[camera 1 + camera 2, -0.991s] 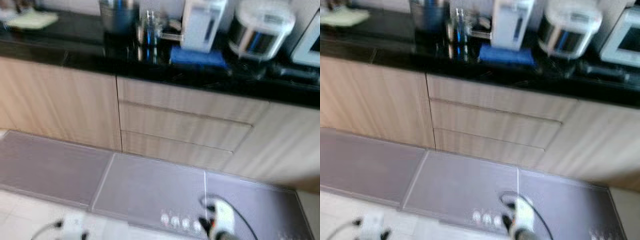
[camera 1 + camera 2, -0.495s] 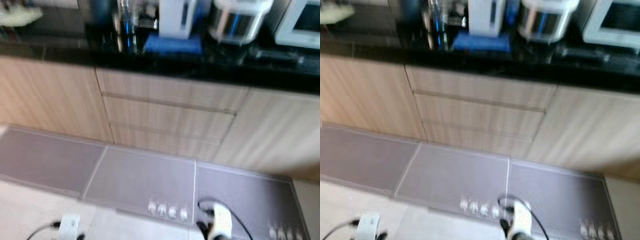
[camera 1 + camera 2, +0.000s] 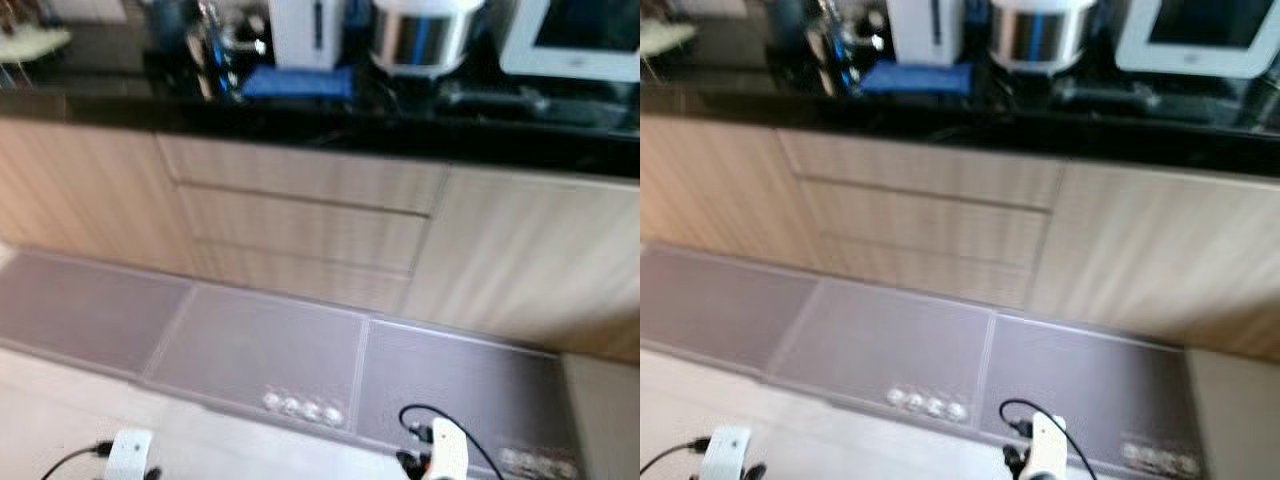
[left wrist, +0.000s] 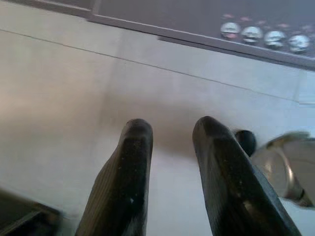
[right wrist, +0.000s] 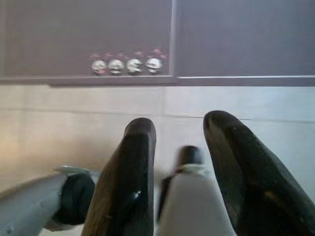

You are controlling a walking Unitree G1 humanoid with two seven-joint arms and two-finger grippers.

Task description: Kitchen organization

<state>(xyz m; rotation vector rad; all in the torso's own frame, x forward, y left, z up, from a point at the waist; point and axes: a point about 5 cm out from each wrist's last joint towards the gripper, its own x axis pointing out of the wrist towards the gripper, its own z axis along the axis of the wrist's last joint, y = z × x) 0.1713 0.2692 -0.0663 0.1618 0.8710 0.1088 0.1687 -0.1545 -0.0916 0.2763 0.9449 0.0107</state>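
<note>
A black countertop (image 3: 330,115) runs across the top of the eye views. On it stand a white hot-water pot (image 3: 305,28), a steel rice cooker (image 3: 420,30), a white microwave (image 3: 575,40), a blue cloth (image 3: 295,82) and some shiny glassware (image 3: 205,45). Both arms hang low over the floor. My left gripper (image 4: 170,132) is open above pale tiles with nothing between its fingers. My right gripper (image 5: 179,123) is open too, pointing down at the tiles near a mat's edge.
Light wood cabinets with three drawers (image 3: 300,230) stand under the counter. Grey floor mats (image 3: 260,345) lie along their base. A pale dish (image 3: 30,42) sits at the counter's far left. Cream floor tiles (image 4: 74,88) lie in front of the mats.
The whole picture has slid left, so the camera has turned or stepped right. The microwave has come further into view. Both arms are moving, still low.
</note>
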